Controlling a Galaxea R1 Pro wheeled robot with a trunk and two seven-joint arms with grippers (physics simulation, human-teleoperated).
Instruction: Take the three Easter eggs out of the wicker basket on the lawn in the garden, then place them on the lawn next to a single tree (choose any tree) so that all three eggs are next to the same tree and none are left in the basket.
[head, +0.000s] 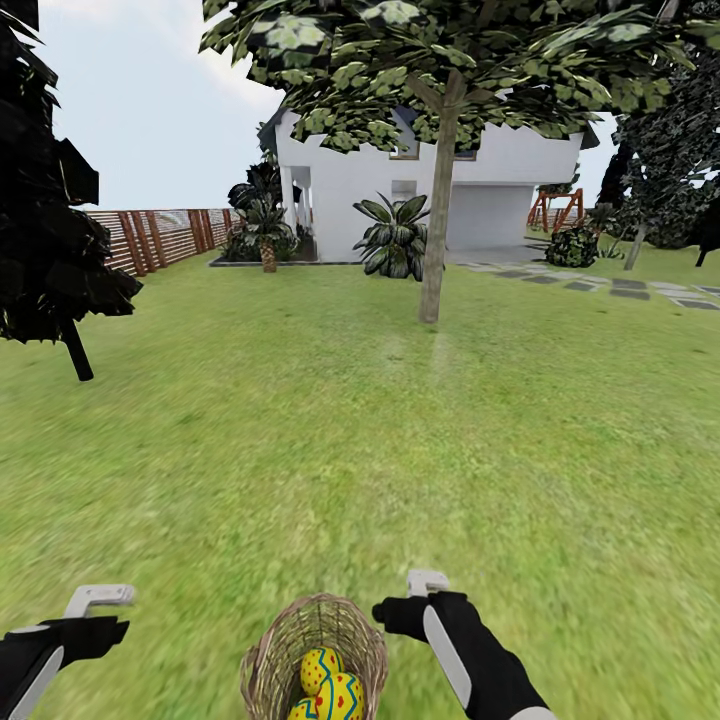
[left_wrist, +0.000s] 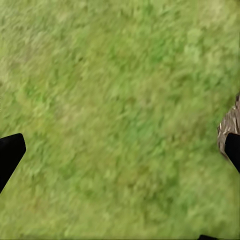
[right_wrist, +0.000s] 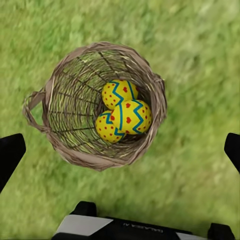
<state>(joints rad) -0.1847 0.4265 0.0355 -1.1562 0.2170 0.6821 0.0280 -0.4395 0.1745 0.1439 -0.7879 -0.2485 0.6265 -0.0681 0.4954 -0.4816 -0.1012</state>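
Wicker basket (head: 315, 655) sits on the lawn (head: 330, 450) between my left gripper (head: 98, 600) and right gripper (head: 425, 583), all three Easter eggs (right_wrist: 122, 117) inside it, touching. Tree (head: 436, 215) stands well ahead, slightly right; house (head: 480, 195) behind it, fence (head: 155, 238) far left.

A white house (head: 480, 200) stands to the right of a slatted fence (head: 150, 238) (brown), grey paving stones (head: 620, 288) alongside.

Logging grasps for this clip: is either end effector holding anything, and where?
Nothing is held. Both end effectors are open over the lawn; all three Easter eggs lie in the wicker basket.
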